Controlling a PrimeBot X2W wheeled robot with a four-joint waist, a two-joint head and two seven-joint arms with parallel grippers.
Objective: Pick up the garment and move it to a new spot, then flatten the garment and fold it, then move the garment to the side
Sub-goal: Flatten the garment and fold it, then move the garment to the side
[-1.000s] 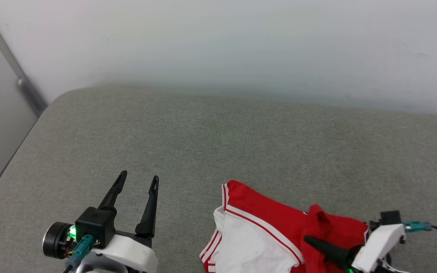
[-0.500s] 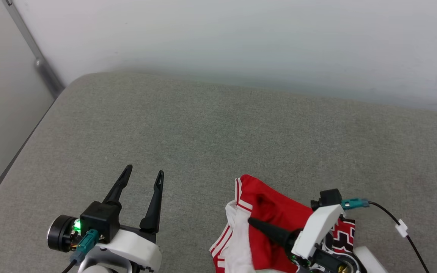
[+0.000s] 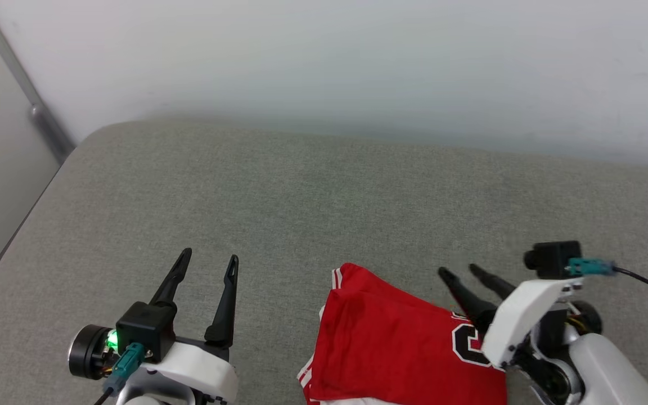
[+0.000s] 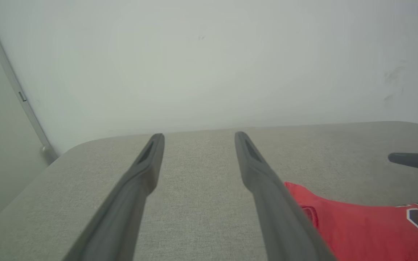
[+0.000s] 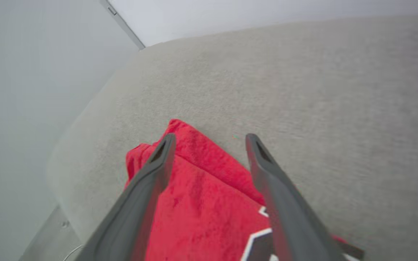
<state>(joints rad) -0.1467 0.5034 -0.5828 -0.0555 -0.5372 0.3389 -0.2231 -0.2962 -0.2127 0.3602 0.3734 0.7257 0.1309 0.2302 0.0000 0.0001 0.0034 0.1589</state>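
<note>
The garment (image 3: pixel 391 343), a red jersey with black white-edged lettering and striped trim, lies folded on the grey cushioned surface (image 3: pixel 313 202) near its front edge. It also shows low right in the left wrist view (image 4: pixel 361 228) and under my fingers in the right wrist view (image 5: pixel 201 203). My right gripper (image 3: pixel 462 273) hovers open just above the garment's far right edge, with nothing between its fingers. My left gripper (image 3: pixel 208 259) stands open to the garment's left, apart from it, also holding nothing.
A pale wall (image 3: pixel 324 67) rises behind the surface. At the far left a metal rail (image 3: pixel 26 95) runs down beside the surface's rounded corner. A black cable (image 3: pixel 639 278) trails from my right wrist. Bare grey fabric stretches beyond the garment.
My right gripper opened and let go of the garment, then drew back up and right. The red panel it held now lies folded flat over the white part. The head view shifted slightly.
</note>
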